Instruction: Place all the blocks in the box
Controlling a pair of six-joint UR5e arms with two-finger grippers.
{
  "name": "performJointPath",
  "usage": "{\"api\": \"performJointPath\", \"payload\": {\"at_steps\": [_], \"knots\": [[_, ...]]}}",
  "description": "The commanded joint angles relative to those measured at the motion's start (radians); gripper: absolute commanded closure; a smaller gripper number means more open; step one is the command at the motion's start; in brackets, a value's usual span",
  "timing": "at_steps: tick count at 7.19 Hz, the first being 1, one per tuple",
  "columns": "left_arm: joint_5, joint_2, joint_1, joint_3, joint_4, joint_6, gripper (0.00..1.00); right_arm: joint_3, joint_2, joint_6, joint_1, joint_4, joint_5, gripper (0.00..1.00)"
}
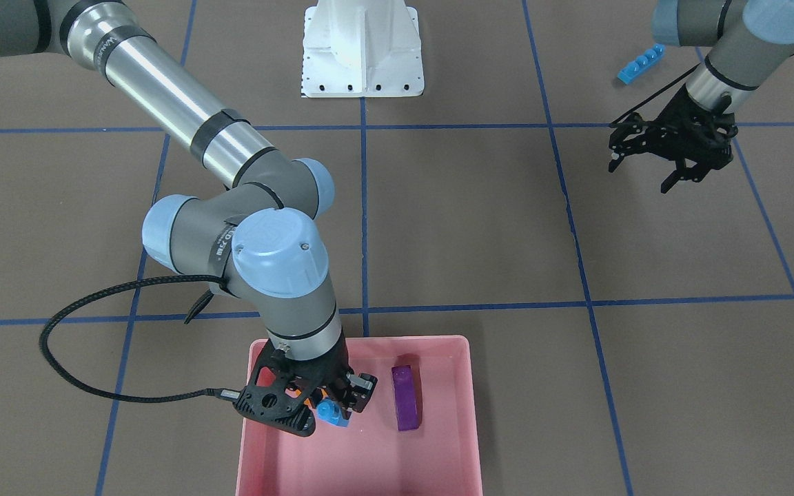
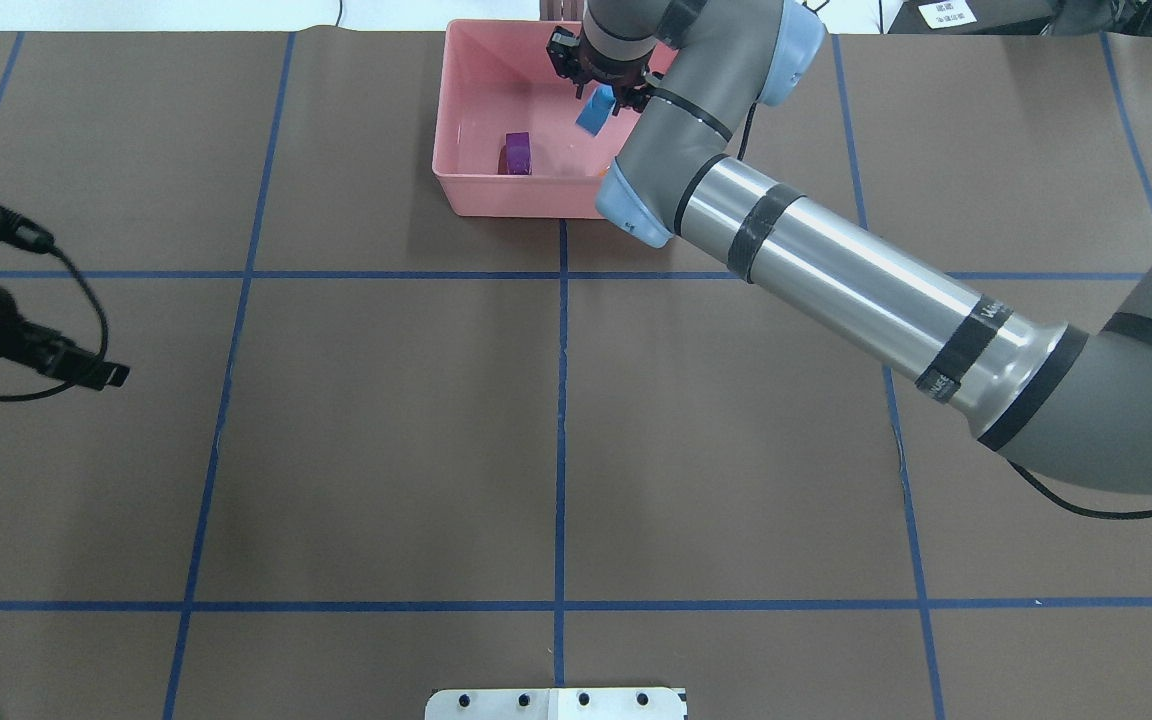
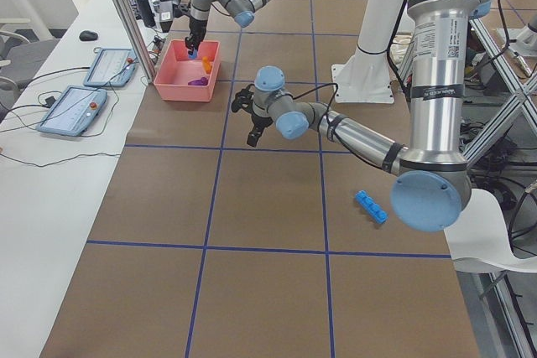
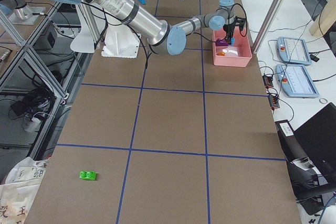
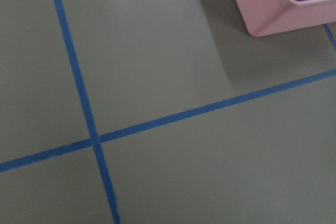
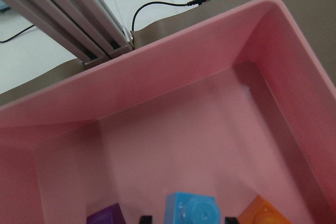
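Observation:
My right gripper (image 1: 333, 405) hangs inside the pink box (image 1: 362, 339), letting go of the tiny blue one-stud brick (image 1: 331, 414). In the right wrist view that brick (image 6: 191, 211) sits between my fingertips, just above the box floor. The long purple brick (image 1: 405, 397) lies in the box, and the orange brick (image 6: 265, 214) lies there beside the gripper. My left gripper (image 1: 642, 176) is open and empty above the table, still well away from the long blue four-stud brick (image 1: 642, 63). The green brick (image 4: 87, 174) lies far off at the table's other end.
The white robot base plate (image 1: 362, 48) stands at the table's middle, on the robot's side. Blue tape lines cross the brown table. Tablets and cables lie on the white bench (image 3: 75, 106) beyond the box. A metal post (image 6: 68, 19) stands just behind the box.

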Motion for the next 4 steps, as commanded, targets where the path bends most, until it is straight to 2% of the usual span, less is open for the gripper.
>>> {"api": "performJointPath", "payload": {"at_steps": [1, 2, 3, 4], "knots": [[0.029, 0.294, 0.061, -0.030, -0.223, 0.135, 0.00, 0.017, 0.009, 0.021, -0.028, 0.007, -0.011, 0.00], [0.046, 0.385, 0.129, -0.030, -0.266, 0.143, 0.00, 0.059, 0.006, 0.025, -0.017, -0.002, 0.006, 0.00], [0.086, 0.437, 0.205, -0.029, -0.265, 0.143, 0.00, 0.113, -0.011, 0.019, 0.032, -0.054, 0.099, 0.00], [0.095, 0.450, 0.274, -0.030, -0.268, 0.129, 0.00, 0.200, -0.034, -0.001, 0.093, -0.155, 0.186, 0.00]]}}
